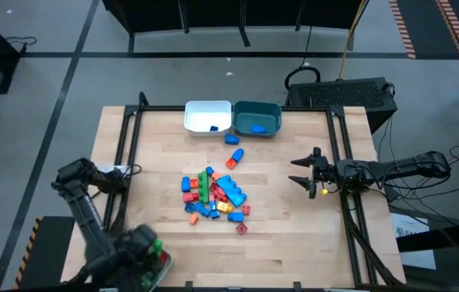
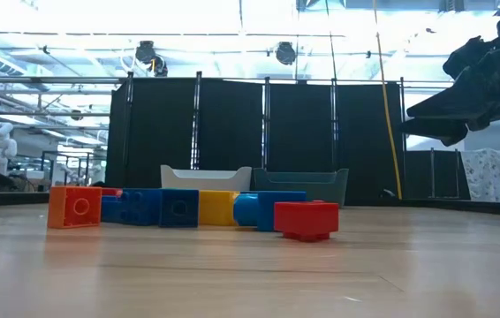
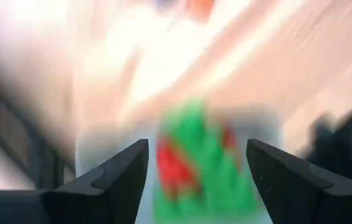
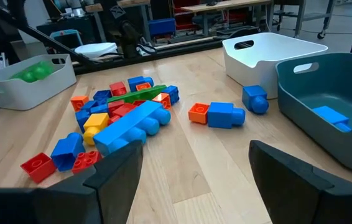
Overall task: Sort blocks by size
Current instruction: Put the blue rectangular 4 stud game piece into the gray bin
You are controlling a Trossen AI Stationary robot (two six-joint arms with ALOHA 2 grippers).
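A pile of blue, red, green, orange and yellow blocks (image 1: 213, 195) lies on the table's middle; it also shows in the right wrist view (image 4: 114, 115) and the low view (image 2: 188, 208). An orange-and-blue pair (image 1: 233, 158) and one blue block (image 1: 232, 139) lie apart, toward the bins. My right gripper (image 1: 298, 172) is open and empty, above the table to the right of the pile, pointing left. My left gripper (image 1: 150, 243) is open above a clear-grey bin (image 1: 163, 264) at the near left corner; green and red blocks (image 3: 194, 162) lie in that bin below its fingers.
A white bin (image 1: 193, 113) holding one blue block and a teal bin (image 1: 276, 113) holding one blue block stand side by side at the table's far edge. A black frame rail runs along each side of the table. Bare wood lies between the pile and my right gripper.
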